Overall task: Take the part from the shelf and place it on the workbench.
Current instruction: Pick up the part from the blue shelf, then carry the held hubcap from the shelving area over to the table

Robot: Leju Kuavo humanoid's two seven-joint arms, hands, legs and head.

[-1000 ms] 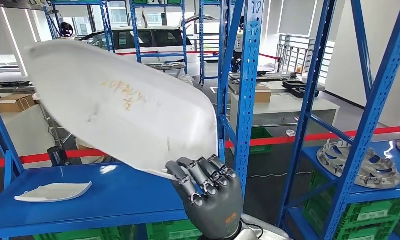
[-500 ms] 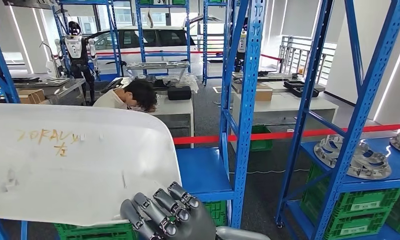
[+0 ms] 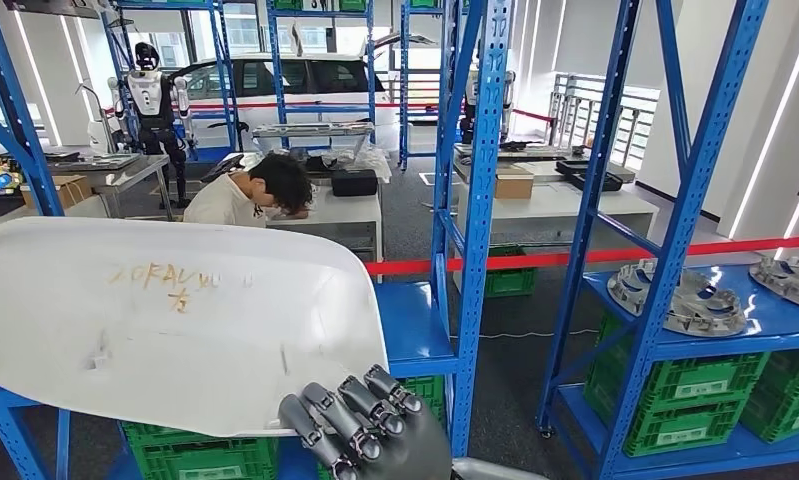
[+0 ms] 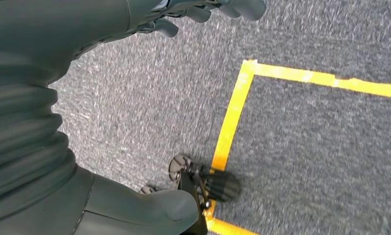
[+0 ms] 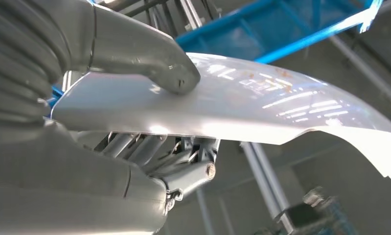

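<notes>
Part lifted off the shelf and carried in the right hand.

The right hand [image 3: 360, 428] grips the white part [image 3: 165, 325] at its near edge: in the right wrist view the thumb [image 5: 149, 54] presses on one face and the fingers [image 5: 149, 152] support the other, so the thin panel is clamped like a plate. It is held in the air in front of the blue shelf [image 3: 415, 330], touching nothing else. I think the edge grip keeps the wide face free, so it can be laid flat on the table. The long axis runs nearly level, from the hand out toward the robot's left, and the face with orange writing [image 3: 165, 280] looks toward the camera. The left hand [image 4: 193, 10] hangs over the grey floor [image 4: 306, 147]; it holds nothing, but I cannot tell how far its fingers are open.
</notes>
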